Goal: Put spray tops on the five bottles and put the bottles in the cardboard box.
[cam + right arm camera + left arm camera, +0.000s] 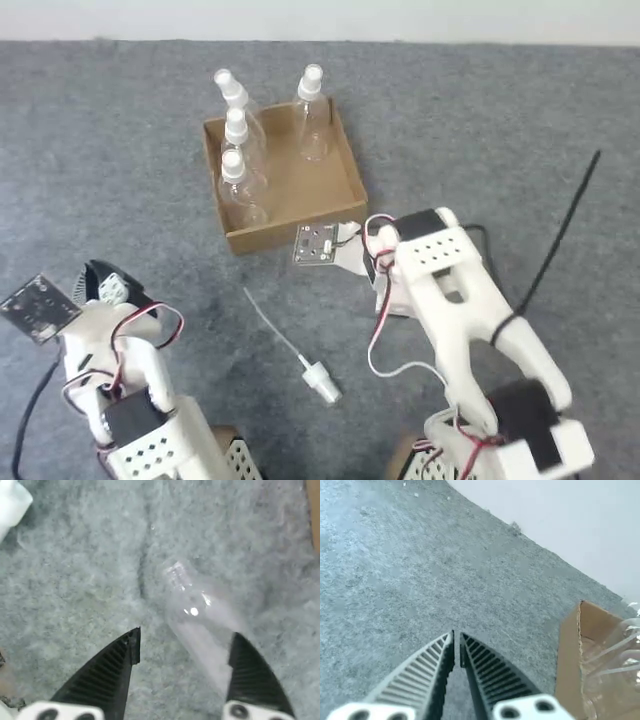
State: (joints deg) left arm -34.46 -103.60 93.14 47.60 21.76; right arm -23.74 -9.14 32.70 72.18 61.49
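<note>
Near the cardboard box (285,238), my right arm (455,300) stretches forward, jaws spread astride a capless bottle (200,625) lying on the carpet (120,150). Off to the left, my left arm (110,360) reaches forward too, jaws pressed together. Spray top (320,380) lies loose between the arms.

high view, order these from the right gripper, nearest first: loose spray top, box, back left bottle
1. box, its front right corner is right by that arm's wrist
2. spray top, lying loose on the carpet between the two arms
3. back left bottle, at the box's far left corner
</note>
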